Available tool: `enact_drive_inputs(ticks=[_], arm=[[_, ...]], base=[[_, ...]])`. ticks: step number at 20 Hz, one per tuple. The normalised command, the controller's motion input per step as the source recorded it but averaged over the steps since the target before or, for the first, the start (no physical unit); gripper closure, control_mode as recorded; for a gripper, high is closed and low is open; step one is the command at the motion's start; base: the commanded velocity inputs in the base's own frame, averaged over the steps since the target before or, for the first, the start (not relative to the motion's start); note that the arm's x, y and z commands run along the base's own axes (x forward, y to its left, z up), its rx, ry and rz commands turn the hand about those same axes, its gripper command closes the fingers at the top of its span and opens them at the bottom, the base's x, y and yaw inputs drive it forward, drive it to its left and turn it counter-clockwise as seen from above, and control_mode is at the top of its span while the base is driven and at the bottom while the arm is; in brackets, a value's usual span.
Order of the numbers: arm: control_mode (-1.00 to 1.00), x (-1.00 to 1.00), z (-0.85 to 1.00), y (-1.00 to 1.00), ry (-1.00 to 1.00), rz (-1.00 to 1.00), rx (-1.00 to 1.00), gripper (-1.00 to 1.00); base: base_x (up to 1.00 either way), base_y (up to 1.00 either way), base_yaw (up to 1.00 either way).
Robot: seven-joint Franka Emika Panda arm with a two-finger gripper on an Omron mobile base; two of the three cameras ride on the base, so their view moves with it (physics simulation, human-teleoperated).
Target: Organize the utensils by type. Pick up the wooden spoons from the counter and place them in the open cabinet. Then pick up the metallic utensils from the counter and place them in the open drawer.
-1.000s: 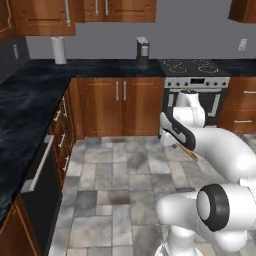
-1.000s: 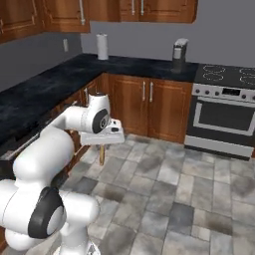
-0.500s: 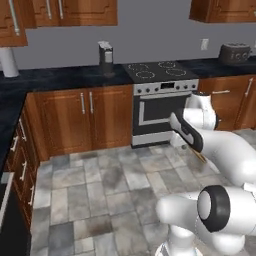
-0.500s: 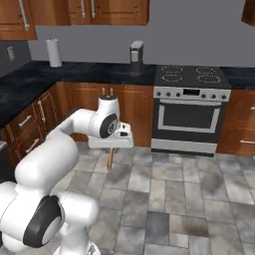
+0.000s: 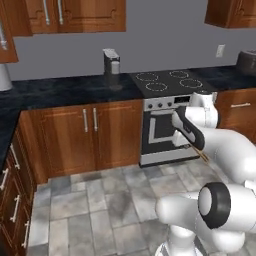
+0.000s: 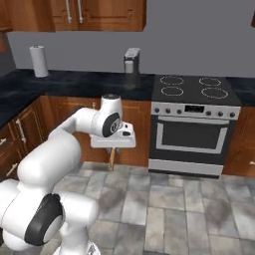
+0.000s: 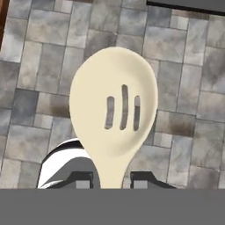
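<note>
The base has swung round since the earlier frames, so the whole scene has slid leftward: the paper towel roll (image 6: pixel 39 61) now sits at the far left of the counter (image 6: pixel 69 83), the canister (image 6: pixel 131 61) stands mid-counter, and the oven (image 6: pixel 191 132) faces the arm squarely. From left to right, cabinet fronts (image 5: pixel 80 135) line the wall, and bare tiled floor (image 6: pixel 164 209) lies open beneath the arm. The gripper (image 7: pixel 111 179) hangs over that floor, its jaws closed partway on the handle of the slotted wooden spoon (image 7: pixel 114 110), bowl pointing up.
</note>
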Motion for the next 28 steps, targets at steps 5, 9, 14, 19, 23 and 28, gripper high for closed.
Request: enact_drive_inputs(ticks=[5, 9, 14, 19, 23, 28], arm=[[1.00, 0.00, 0.00, 0.00, 0.00, 0.00, 0.00, 1.00], [1.00, 0.00, 0.00, 0.00, 0.00, 0.00, 0.00, 1.00], [1.00, 0.00, 0.00, 0.00, 0.00, 0.00, 0.00, 1.00], [1.00, 0.00, 0.00, 0.00, 0.00, 0.00, 0.00, 1.00], [1.00, 0.00, 0.00, 0.00, 0.00, 0.00, 0.00, 1.00], [1.00, 0.00, 0.00, 0.00, 0.00, 0.00, 0.00, 1.00]], base=[[1.00, -0.09, 0.07], [1.00, -0.05, 0.21], [1.00, -0.03, 0.47], [0.97, -0.04, 0.55], [0.77, -0.08, 0.71], [0.76, -0.17, 0.66]])
